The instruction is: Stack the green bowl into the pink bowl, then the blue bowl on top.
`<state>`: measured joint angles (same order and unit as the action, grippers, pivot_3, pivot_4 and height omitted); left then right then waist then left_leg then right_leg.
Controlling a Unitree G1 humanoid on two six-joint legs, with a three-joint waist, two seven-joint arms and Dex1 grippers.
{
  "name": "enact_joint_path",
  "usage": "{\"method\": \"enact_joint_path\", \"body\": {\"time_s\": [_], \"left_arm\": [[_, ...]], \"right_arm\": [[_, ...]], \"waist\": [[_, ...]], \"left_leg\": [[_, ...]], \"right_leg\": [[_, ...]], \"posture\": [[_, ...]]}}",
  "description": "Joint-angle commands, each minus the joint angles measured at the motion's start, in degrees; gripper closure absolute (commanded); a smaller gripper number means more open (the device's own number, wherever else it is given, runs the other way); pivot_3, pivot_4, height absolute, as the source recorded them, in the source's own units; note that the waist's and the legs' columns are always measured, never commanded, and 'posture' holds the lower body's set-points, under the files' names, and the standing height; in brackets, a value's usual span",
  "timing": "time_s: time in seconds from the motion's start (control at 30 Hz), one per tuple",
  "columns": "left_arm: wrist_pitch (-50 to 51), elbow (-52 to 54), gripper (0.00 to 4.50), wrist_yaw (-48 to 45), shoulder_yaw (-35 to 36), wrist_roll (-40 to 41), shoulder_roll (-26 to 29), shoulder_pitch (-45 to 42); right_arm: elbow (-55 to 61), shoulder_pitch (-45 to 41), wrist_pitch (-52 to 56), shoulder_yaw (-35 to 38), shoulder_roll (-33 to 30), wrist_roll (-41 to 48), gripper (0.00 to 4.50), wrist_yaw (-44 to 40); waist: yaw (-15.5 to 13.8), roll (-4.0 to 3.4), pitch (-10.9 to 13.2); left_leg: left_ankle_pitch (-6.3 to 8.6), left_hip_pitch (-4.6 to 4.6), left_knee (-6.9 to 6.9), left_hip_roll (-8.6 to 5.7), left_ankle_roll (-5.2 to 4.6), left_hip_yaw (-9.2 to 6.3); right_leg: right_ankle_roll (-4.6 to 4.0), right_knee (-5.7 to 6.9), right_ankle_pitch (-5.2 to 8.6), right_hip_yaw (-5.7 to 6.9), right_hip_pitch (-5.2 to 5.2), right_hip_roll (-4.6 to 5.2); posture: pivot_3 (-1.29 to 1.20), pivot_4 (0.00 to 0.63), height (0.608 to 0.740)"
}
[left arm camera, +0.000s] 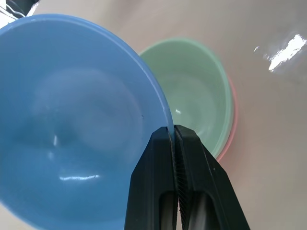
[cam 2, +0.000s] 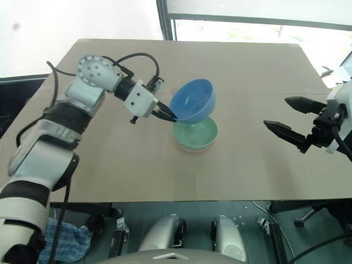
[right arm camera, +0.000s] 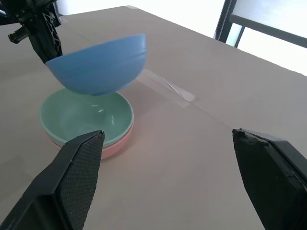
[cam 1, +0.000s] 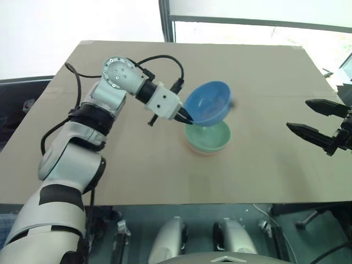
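Since all three bowls look like the same smooth, thin-walled plastic, they should be light, stiff and a little slippery, and the rim is the only real place for narrow fingers to bite. On the brown table point(cam 1: 264, 159) the pink bowl point(right arm camera: 115, 147) sits lowest, showing just a salmon edge beneath the green bowl point(cam 1: 209, 137), which is already nested inside it near the table's middle. Above them the blue bowl point(cam 1: 208, 103) hangs in the air, tilted, its underside just over the green bowl's rim and apart from it as far as the right wrist view shows. A pinch at one edge lets a bowl this light swing or slide, so it likely needs levelling before it is lowered. The left gripper point(left arm camera: 173, 132) is closed tight on the blue bowl's rim, one finger inside the wall and one outside. The right gripper point(cam 1: 314, 122) stands well off to the right above the table, fingers spread wide, holding and touching nothing.
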<state>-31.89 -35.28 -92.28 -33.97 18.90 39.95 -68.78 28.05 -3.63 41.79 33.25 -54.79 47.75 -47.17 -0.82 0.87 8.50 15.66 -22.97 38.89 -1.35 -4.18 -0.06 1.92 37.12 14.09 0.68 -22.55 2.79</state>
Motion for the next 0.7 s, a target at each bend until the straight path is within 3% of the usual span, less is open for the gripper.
{"method": "enact_joint_path", "body": {"time_s": [0.03, 0.07, 0.1, 0.2, 0.33, 0.5, 0.7], "left_arm": [[2.4, 3.9, 3.49, -0.2, 0.7, 2.6, 0.1, 0.2], [3.0, 4.0, 2.91, -0.2, 0.8, 2.3, 0.0, 0.2], [3.1, 3.9, 2.71, -0.2, 0.9, 2.0, -0.2, 0.3], [2.3, 3.0, 1.41, -0.2, 1.1, 1.3, -0.8, 0.3], [1.6, 1.7, 0.05, -0.2, 2.4, 0.8, -2.0, 0.0], [1.7, 0.8, 0.05, -0.2, 4.1, 0.5, -3.6, -0.2], [5.5, -2.3, 0.05, 0.3, 11.5, 1.0, -6.2, -0.4]], "right_arm": [[-0.2, -0.8, -1.6, 2.3, -1.0, -0.4, 0.00, -0.6], [-0.3, -0.8, -1.7, 2.2, -1.0, -0.4, 0.00, -0.6], [-0.3, -0.8, -1.7, 2.2, -1.1, -0.4, 0.00, -0.7], [-0.5, -1.2, -1.8, 2.0, -1.3, -0.4, 0.00, -0.7], [-0.2, -0.8, -1.6, 2.4, -1.4, -0.2, 0.00, -1.0], [0.3, -0.3, -1.5, 2.8, -1.3, -0.1, 0.00, -1.1], [0.9, 0.4, -1.2, 2.8, -1.1, 0.3, 0.00, -1.3]], "waist": [[-0.1, 0.00, 0.0], [-0.1, 0.00, 0.0], [-0.1, 0.00, 0.0], [0.0, 0.00, 0.0], [0.0, 0.00, 0.0], [0.0, 0.00, 0.0], [0.0, 0.00, 0.0]], "left_leg": [[0.00, -0.01, 0.03, 0.00, 0.00, -0.02], [0.00, -0.03, 0.08, 0.00, 0.00, -0.03], [0.00, -0.03, 0.09, 0.00, 0.00, -0.03], [0.00, -0.02, 0.12, 0.00, -0.01, -0.02], [0.01, -0.02, 0.12, 0.01, -0.01, -0.02], [0.02, -0.03, 0.17, 0.01, -0.03, -0.02], [0.02, -0.04, 0.18, 0.01, -0.04, -0.02]], "right_leg": [[0.00, 0.00, 0.00, 0.02, 0.01, 0.00], [0.00, 0.00, 0.00, 0.04, 0.02, -0.01], [0.00, 0.00, 0.00, 0.03, 0.02, -0.01], [0.00, 0.01, 0.00, 0.03, 0.04, -0.05], [0.00, 0.03, 0.00, 0.02, 0.03, -0.08], [0.00, 0.03, 0.00, 0.02, 0.04, -0.08], [0.01, 0.03, 0.00, 0.02, 0.04, -0.08]], "posture": [[0.00, 0.150, 0.740], [0.00, 0.150, 0.740], [0.00, 0.150, 0.740], [0.00, 0.150, 0.740], [0.00, 0.150, 0.740], [0.00, 0.150, 0.740], [0.00, 0.150, 0.740]]}}
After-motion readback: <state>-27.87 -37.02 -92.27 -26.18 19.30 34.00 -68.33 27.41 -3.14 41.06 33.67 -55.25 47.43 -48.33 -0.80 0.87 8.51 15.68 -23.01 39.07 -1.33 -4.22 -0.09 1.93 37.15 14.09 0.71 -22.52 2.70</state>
